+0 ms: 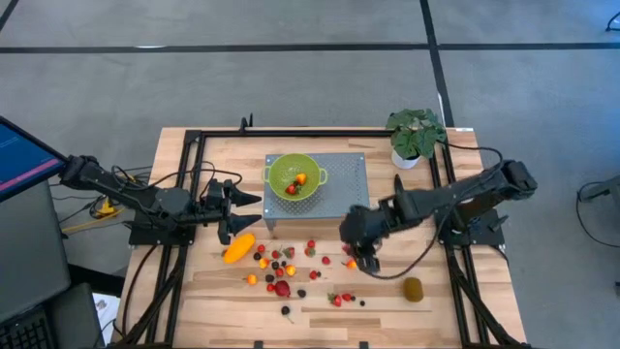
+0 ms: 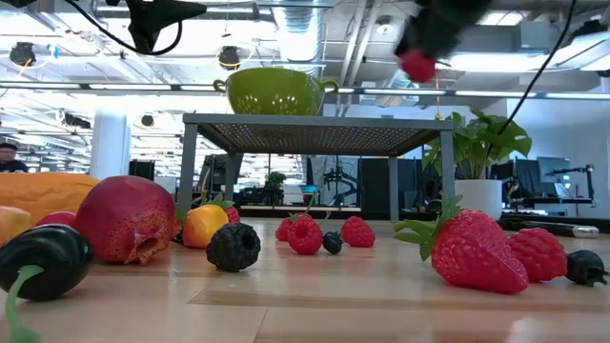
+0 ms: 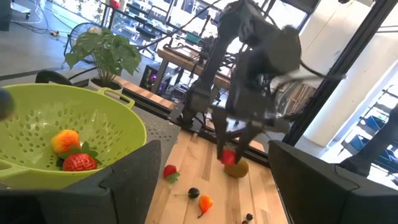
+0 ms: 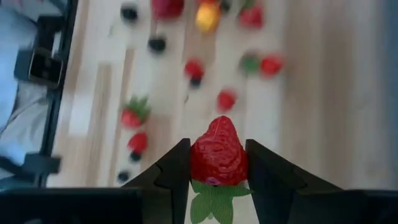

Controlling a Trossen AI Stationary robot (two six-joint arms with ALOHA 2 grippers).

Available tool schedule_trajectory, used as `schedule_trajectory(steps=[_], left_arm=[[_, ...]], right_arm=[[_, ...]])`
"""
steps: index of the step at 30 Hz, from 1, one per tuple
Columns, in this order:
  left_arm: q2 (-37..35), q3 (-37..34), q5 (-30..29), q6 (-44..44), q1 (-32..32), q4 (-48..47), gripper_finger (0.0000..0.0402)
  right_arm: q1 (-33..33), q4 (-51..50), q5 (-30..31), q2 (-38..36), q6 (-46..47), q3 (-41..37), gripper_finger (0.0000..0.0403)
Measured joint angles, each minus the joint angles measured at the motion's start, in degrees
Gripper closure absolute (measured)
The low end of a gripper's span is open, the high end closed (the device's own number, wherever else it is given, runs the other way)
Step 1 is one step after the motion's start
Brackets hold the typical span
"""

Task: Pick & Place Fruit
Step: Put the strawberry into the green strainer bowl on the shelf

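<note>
Above table (image 1: 436,301), strawberry (image 4: 218,152) pinched btwn right fingers (image 4: 174,171).

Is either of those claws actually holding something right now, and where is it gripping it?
Yes. The right claw holds a red strawberry, pinched across its sides near the leafy end, lifted off the table. The left claw is open and holds nothing.

Red strawberry (image 4: 217,151) in right end effector (image 4: 217,163), rest scattered.

One colander (image 1: 293,178), one plant (image 1: 415,134), roughly twenty fruits (image 1: 282,287).
</note>
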Motion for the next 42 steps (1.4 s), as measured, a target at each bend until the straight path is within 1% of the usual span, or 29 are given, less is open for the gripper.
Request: schedule_trajectory(steps=[5,8,14,16,19,21,23,25,29,34,37,42], left_arm=[[0.0,0.0,0.0,0.0,0.0,0.0,0.0111],[0.0,0.0,0.0,0.0,0.0,0.1,0.0111],[0.0,0.0,0.0,0.0,0.0,0.2,0.0111],[0.0,0.0,0.0,0.0,0.0,0.2,0.0111],[0.0,0.0,0.0,0.0,0.0,0.3,0.0111],[0.0,0.0,0.0,0.0,0.0,0.3,0.0111],[0.0,0.0,0.0,0.0,0.0,0.4,0.0111],[0.0,0.0,0.0,0.0,0.0,0.4,0.0111],[0.0,0.0,0.0,0.0,0.0,0.6,0.0111],[0.0,0.0,0.0,0.0,0.0,1.2,0.0111],[0.0,0.0,0.0,0.0,0.0,1.2,0.0111],[0.0,0.0,0.0,0.0,0.0,1.3,0.0111]], right_arm=[[-6.5,1.1,0.0,0.0,-8.0,6.1,0.0279],[-10.1,5.0,0.0,0.0,-12.1,8.4,0.0278],[-16.5,18.5,0.0,0.0,-17.9,8.9,0.0278],[-18.3,23.7,0.0,1.4,-18.4,8.8,0.0278],[-20.7,24.5,0.0,2.8,-18.5,8.2,0.0278],[-21.8,28.2,0.0,5.1,-19.0,8.9,0.0278],[-22.5,25.9,-0.1,6.3,-19.1,8.2,0.0278],[-23.3,27.7,-0.2,8.2,-19.1,8.5,0.0278],[-24.2,26.4,-0.2,10.2,-19.3,8.5,0.0277],[-24.4,27.0,-0.2,10.3,-19.3,8.5,0.0275],[-24.4,26.9,-0.3,10.4,-18.3,8.5,0.0261],[-24.7,26.9,-0.2,10.4,-17.8,8.5,0.0222]])
